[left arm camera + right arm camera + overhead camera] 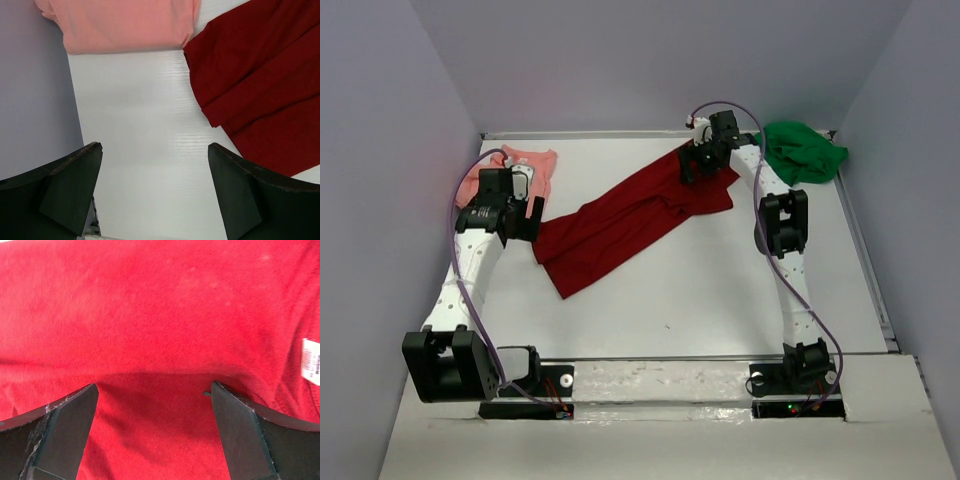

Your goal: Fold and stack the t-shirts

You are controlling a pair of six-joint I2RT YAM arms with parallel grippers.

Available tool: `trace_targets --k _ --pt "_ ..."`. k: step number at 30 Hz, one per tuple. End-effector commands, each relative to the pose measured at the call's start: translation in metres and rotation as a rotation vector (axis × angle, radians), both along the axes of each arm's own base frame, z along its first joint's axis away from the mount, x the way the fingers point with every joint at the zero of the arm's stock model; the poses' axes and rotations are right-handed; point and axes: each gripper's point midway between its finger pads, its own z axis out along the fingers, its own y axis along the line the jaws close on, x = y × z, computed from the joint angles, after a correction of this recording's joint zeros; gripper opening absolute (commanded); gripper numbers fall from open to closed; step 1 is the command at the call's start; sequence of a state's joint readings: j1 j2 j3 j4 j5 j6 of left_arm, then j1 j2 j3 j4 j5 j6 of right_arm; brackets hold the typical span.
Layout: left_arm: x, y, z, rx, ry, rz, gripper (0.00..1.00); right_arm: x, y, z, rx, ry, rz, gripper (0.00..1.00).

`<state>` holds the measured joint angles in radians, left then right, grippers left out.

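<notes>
Left fingers (65, 195) spread empty over the table (150, 125) — right fingers (55, 435) likewise over the dark red shirt (160, 315).

Dark red shirt (630, 220), salmon pink shirt (525, 168), green shirt (802, 150); white table (720, 290).

White counter (720, 290) fills the middle, faint wood grain showing close up, one tiny dark speck (667, 324) toward its near side. Pale grey walls box it in: back wall (660, 60), left wall (370, 180), right wall (920, 200). A metal rail (865, 260) lines the counter's right edge, and a glossy pale strip (660, 385) runs along the near edge.
</notes>
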<state>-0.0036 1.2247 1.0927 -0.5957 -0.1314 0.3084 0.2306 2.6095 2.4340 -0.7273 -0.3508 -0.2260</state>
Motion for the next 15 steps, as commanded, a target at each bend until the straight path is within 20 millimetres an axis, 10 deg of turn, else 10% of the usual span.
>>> trace_targets --k 1,8,15 --pt "0.003 0.008 0.008 -0.003 -0.022 0.034 0.99 0.045 0.013 0.035 0.057 -0.199 -0.039 1.0" --pt "0.001 0.01 0.009 -0.006 -0.022 0.039 0.99 0.068 0.011 0.075 0.074 -0.326 -0.086 1.0" --pt "0.001 -0.002 0.023 -0.059 -0.055 -0.022 0.99 0.02 -0.006 0.139 0.008 -0.37 -0.028 1.0"
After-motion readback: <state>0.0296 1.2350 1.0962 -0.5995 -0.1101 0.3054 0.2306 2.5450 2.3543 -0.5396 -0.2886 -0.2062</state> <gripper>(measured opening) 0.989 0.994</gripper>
